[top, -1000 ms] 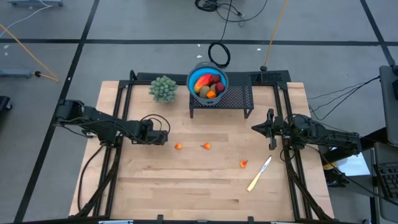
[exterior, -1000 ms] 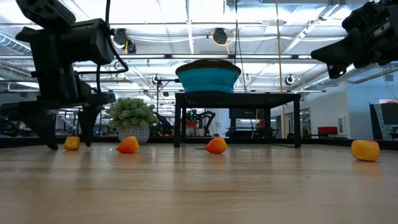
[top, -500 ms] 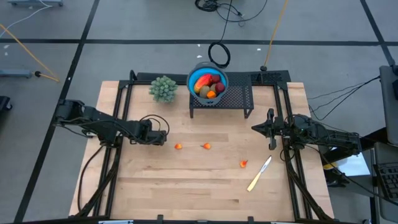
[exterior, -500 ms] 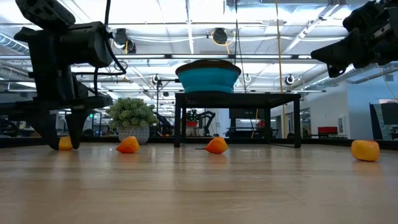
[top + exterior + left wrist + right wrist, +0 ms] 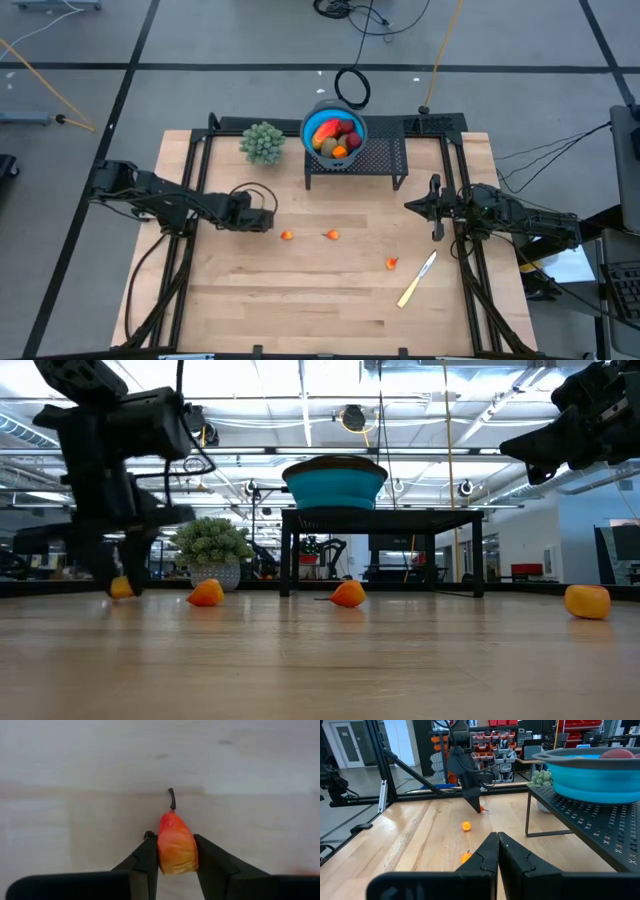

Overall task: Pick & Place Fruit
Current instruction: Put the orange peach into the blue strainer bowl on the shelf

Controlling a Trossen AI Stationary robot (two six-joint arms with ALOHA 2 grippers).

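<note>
Left wrist view shows an orange-red fruit piece [image 5: 176,843] with a short dark stem, pinched between the two dark fingers [image 5: 145,865] of the left gripper [image 5: 176,857], both pads pressed against its sides over the pale wooden table [image 5: 75,770]. In the high view the left gripper [image 5: 262,219] sits at the left middle of the table, its arm reaching in low from the left edge and the wrist bent down; the held piece itself is hidden there under the gripper. In the low view this gripper [image 5: 120,575] points straight down, its tips at table level, with a bit of orange [image 5: 121,589] showing at them; whether that piece touches the wood cannot be told.

Three more small orange pieces lie loose on the table: one [image 5: 287,236] just beside the left gripper, one [image 5: 331,235] near the middle, one [image 5: 391,263] farther right, close to the pale knife [image 5: 417,279]. The blue bowl [image 5: 309,128] stands on the black mesh stand [image 5: 385,158] at the far side, holding red, yellow and orange fruit [image 5: 334,137]; single pieces in it are hard to separate. A green plant [image 5: 262,142] stands left of the stand.

The right gripper [image 5: 435,208] waits at the right edge, raised off the table, its fingers [image 5: 487,857] pressed together on nothing.
</note>
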